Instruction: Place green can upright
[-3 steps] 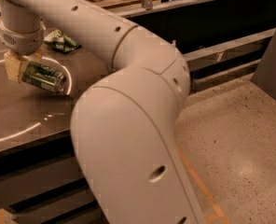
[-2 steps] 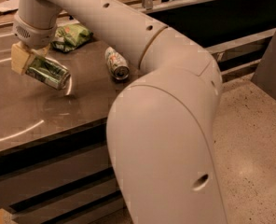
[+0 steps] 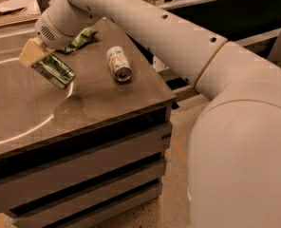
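Note:
The green can (image 3: 56,72) is dark green with a silver end. It is tilted, its lower end down to the right, and held just above the brown table top (image 3: 98,103). My gripper (image 3: 42,61) is at the upper left of the table and is shut on the can's upper end, with its tan fingers (image 3: 32,52) around it. My white arm reaches in from the right, over the table's back edge.
A white-and-pale-green can (image 3: 118,63) lies on its side right of the gripper. A green snack bag (image 3: 82,38) lies behind it, partly under my wrist. The table's right edge and front corner (image 3: 171,101) drop to a speckled floor (image 3: 178,175). Papers lie at the far back left.
My arm's elbow has swung to the right, uncovering the lying white can. The gripper and the green can have shifted slightly right, with the can still tilted in the grip.

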Available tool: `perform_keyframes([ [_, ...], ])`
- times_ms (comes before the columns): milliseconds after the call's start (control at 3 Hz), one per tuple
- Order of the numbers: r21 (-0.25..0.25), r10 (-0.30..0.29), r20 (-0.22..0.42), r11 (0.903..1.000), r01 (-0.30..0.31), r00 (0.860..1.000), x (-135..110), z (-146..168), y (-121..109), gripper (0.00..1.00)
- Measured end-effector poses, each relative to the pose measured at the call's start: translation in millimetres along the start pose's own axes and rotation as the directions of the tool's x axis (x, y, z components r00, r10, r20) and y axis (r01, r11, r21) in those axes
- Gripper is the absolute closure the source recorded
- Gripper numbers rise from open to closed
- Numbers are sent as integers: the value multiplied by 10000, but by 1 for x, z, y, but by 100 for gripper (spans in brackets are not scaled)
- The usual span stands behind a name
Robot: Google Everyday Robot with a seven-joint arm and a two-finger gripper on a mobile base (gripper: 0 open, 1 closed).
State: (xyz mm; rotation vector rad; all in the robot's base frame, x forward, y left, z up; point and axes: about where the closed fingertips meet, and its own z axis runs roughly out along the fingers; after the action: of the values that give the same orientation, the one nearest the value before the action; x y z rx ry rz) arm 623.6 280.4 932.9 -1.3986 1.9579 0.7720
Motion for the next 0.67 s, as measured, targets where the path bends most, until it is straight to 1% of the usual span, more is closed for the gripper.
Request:
perform_keyframes([
  [333,-37,-459,1419,9989,469,9888,11,-8,10,100],
  [667,64,-875,2929,9960,896,9521,19,-12,19,100],
])
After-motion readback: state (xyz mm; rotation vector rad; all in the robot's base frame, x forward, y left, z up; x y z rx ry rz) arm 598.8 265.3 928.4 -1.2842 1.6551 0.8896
